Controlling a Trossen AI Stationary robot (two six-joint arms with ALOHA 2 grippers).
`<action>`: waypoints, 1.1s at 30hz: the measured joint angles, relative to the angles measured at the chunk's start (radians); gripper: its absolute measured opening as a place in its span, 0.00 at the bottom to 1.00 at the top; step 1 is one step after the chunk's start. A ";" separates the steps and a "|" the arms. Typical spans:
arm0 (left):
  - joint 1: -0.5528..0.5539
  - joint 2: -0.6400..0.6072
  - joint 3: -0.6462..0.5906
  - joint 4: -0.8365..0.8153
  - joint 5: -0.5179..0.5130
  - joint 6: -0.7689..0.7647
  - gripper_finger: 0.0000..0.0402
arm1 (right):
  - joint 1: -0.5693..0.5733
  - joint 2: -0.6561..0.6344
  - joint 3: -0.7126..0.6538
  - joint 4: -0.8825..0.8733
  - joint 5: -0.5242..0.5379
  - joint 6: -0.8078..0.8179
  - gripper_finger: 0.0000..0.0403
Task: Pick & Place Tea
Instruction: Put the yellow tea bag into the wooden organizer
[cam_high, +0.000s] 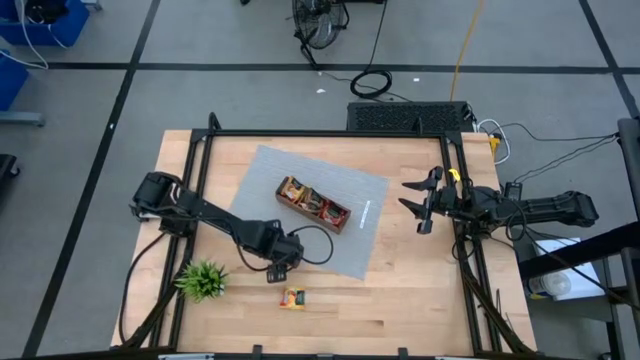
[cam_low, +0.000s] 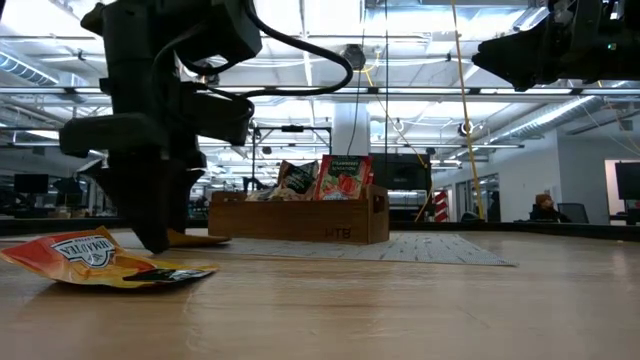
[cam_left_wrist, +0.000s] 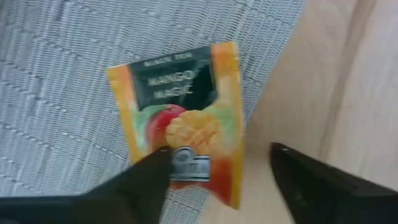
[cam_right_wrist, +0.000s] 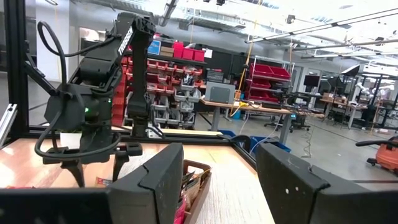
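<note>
Sachet (cam_left_wrist: 180, 127) looks light, flat and slippery, so my left gripper (cam_left_wrist: 217, 177), fingers spread astride it, should pinch its edge.

In the high view, the sachet beneath the left gripper (cam_high: 284, 268) is hidden by the gripper's dark body. The print on the small orange-yellow sachet (cam_high: 292, 298) beside the green spiky plant (cam_high: 202, 279) cannot be read there. The sachets packed in the brown wooden three-compartment tray (cam_high: 313, 204) cannot be counted. In the right wrist view, that tray (cam_right_wrist: 198, 180) is largely covered by the right gripper's dark fingers (cam_right_wrist: 155, 177).
</note>
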 joint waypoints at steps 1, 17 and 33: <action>0.003 0.004 0.000 -0.002 -0.005 -0.006 0.63 | 0.000 0.000 0.000 0.000 0.000 0.000 0.46; 0.002 -0.037 0.065 -0.097 0.007 -0.068 0.06 | 0.000 0.000 0.000 0.000 0.000 0.000 0.46; 0.008 -0.210 0.145 -0.210 -0.676 -0.158 0.06 | 0.000 0.000 0.000 0.000 0.000 0.000 0.46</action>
